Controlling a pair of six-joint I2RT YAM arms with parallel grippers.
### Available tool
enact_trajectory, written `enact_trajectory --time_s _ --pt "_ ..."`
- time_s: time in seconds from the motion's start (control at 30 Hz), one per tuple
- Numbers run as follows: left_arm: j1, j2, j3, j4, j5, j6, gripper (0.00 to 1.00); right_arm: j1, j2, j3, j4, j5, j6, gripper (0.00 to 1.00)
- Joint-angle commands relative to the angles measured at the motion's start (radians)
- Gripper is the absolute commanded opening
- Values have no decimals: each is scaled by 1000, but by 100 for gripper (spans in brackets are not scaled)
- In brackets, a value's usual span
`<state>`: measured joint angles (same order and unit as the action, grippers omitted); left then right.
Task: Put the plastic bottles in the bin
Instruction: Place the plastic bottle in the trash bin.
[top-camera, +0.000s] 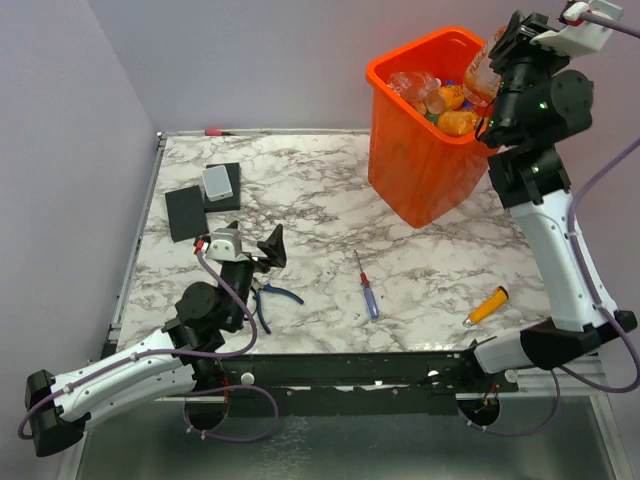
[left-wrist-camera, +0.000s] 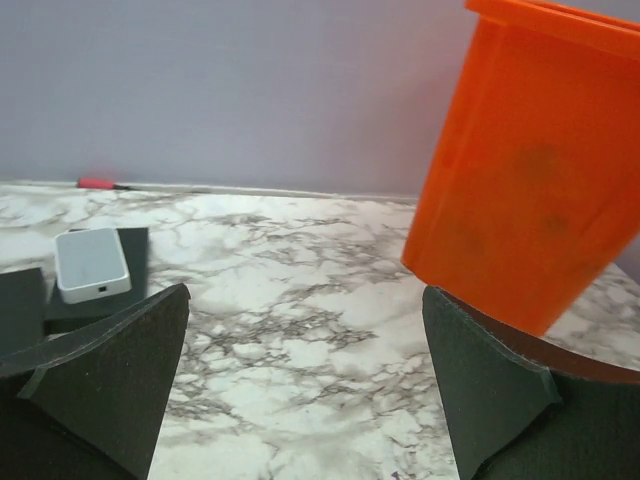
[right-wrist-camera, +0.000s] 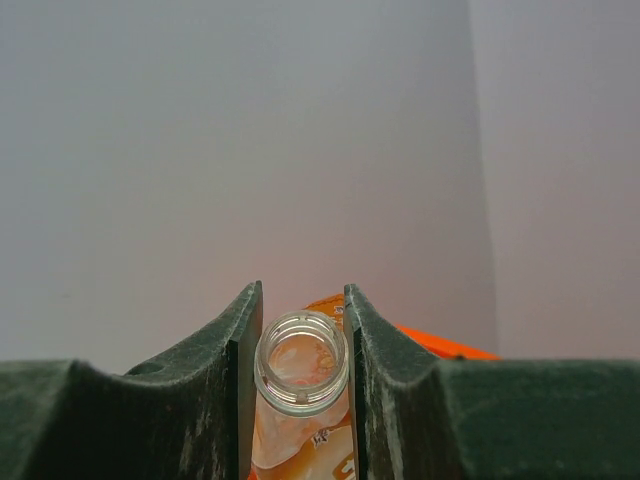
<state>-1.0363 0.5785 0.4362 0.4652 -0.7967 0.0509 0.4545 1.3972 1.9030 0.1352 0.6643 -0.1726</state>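
The tall bright-orange plastic bin (top-camera: 415, 170) is heaped with plastic bottles (top-camera: 440, 100). Above its rim the right gripper (right-wrist-camera: 300, 300) pinches a clear uncapped bottle (right-wrist-camera: 300, 420). The left gripper (left-wrist-camera: 305, 295) gapes empty. One small orange tool lies on the marble table (top-camera: 300, 200).

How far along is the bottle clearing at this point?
Done: several bottles already lie in the orange bin. In hand: the right jaws are shut on an uncapped bottle over the bin's rim. Remaining: no bottle on the table; the left jaws stand open, empty.
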Motion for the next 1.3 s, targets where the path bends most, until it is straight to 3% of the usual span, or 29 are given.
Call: enact_trajectory --time_s 0.0,0.07,0.2,0.6,0.67,0.73,0.77,0.83,0.97,1.07,1.27 --pt "-2 -77 -30 0 -155 19 99 -141 76 -95 80 23 167 0" --pt "-3 -84 -33 -6 -152 15 99 -189 85 -181 177 0 245 0" --pt "-4 -72 -25 -22 -142 6 99 -262 143 -199 116 -113 401 0" --pt "-4 -2 2 -62 -78 9 99 -276 206 -216 0 -376 465 0" --pt "-4 7 1 -62 -72 8 99 -277 222 -187 -55 -443 478 13" --pt "-4 16 2 -64 -70 7 99 -277 226 -167 -81 -489 495 39" --pt "-4 21 2 -65 -70 8 99 -277 227 -160 -90 -501 506 44" --pt "-4 28 5 -69 -67 7 99 -277 227 -143 -107 -519 516 47" --pt "-4 31 7 -74 -60 5 99 -277 224 -113 -132 -528 522 46" --pt "-4 33 6 -74 -57 2 99 -278 222 -94 -167 -535 520 27" --pt "-4 37 7 -78 -51 -1 99 -279 215 -101 -203 -522 494 10"
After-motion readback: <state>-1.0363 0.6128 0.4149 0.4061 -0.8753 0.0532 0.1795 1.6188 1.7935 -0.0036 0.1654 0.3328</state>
